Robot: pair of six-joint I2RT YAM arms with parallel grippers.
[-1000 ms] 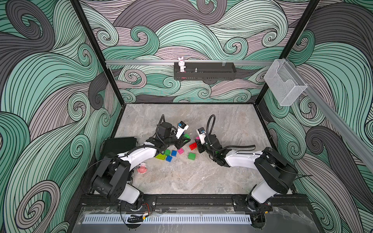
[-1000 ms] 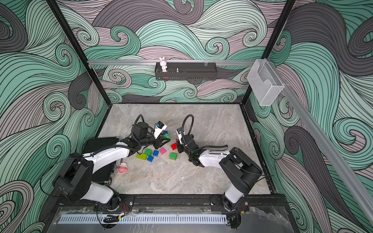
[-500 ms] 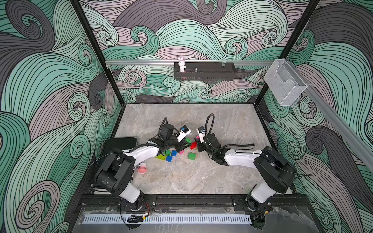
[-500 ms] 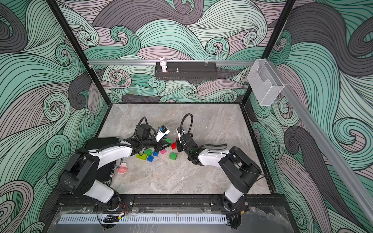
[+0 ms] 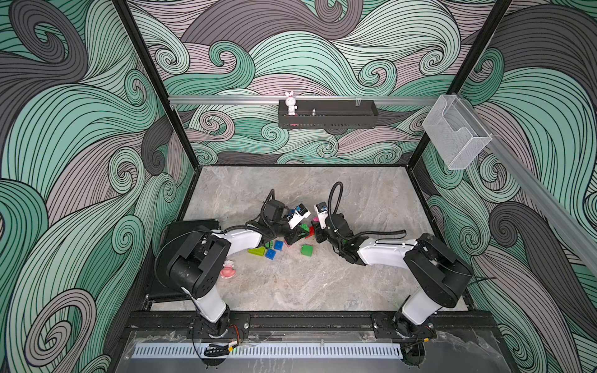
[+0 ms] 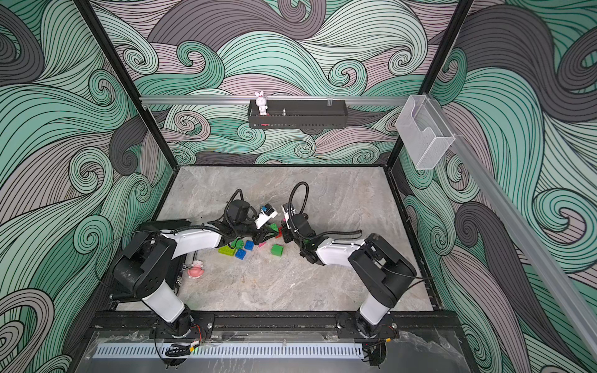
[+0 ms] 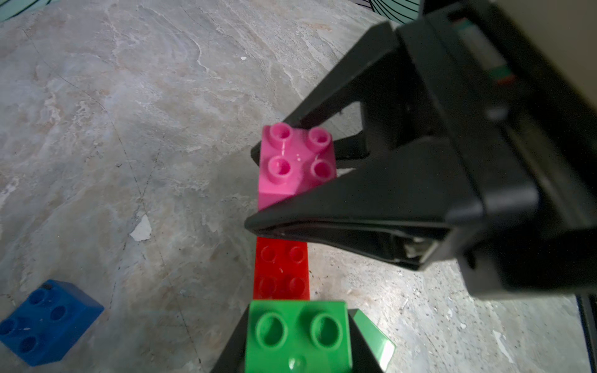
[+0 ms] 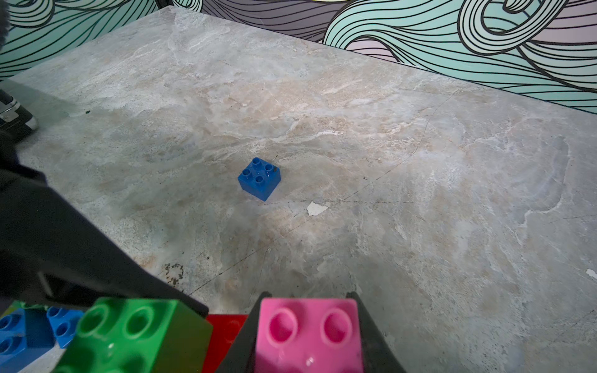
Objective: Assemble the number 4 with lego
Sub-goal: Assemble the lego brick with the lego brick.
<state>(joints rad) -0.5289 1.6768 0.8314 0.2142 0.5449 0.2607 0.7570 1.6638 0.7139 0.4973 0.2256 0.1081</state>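
The left fingers [image 7: 231, 353] are clamped on the sides of a green brick [image 7: 297, 332], studs up. Facing them, the right fingers [image 7: 339, 200] pinch a pink brick [image 7: 295, 161] in the same way; the right wrist view shows it squeezed between both black tips. A red brick [image 7: 281, 271], oblong, runs between the green and the pink one, lower than their tops, its ends hidden under them; I cannot tell whether it is pressed onto either. A single blue brick [image 8: 259, 178] stands apart on the tabletop [image 5: 323, 284]. Nearer the left arm lie a lime brick [image 5: 256, 251], two blue bricks [image 5: 278, 244] and a second green brick [image 5: 307, 249]. A pink-and-white figurine [image 5: 227, 269] sits by the left arm's base.
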